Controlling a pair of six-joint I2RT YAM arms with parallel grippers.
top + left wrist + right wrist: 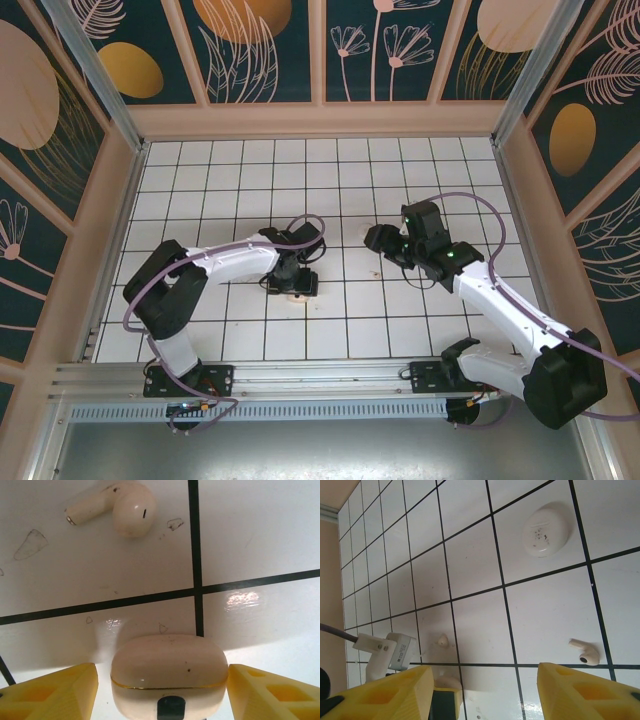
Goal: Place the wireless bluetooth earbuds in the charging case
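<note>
case (169, 655), pinkish-beige, sits on the white tiled table (260, 540) between the left gripper's (162, 670) yellow fingers, parted and not clamping it. one earbud (115, 510) lies just beyond. right gripper (485, 669), well apart, hangs parted, empty.

In the left wrist view, the bottom edge cut off the lower part of the charging case (169, 667) and both yellow fingers (55, 695). In the top view, the left end effector (293, 284) hid most of the case. A pale speck (442, 641) at the lower left of the right wrist view was too small to identify.
</note>
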